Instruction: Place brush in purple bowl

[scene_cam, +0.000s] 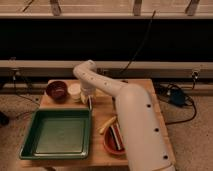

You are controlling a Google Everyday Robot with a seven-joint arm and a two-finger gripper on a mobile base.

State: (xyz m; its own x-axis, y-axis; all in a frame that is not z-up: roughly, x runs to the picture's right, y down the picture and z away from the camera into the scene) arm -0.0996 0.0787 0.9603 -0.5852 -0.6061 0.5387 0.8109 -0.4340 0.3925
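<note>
The purple bowl (56, 90) stands at the table's far left, dark and glossy inside, with nothing showing in it. My gripper (87, 98) points down just right of a small white cup (74, 91), about a bowl's width right of the purple bowl. A thin dark sliver that looks like the brush (90, 104) shows right under the gripper, by the green tray's far right corner. I cannot tell whether it is held or lies on the table. My pale arm (127, 107) runs from the lower right up and over to the gripper.
A green tray (30, 147) fills the table's front left. A yellow banana (106, 125) lies beside it. An orange-red bowl (111, 146) with dark items in it sits at the front, partly behind my arm. A dark rail wall runs behind the wooden table (142, 86).
</note>
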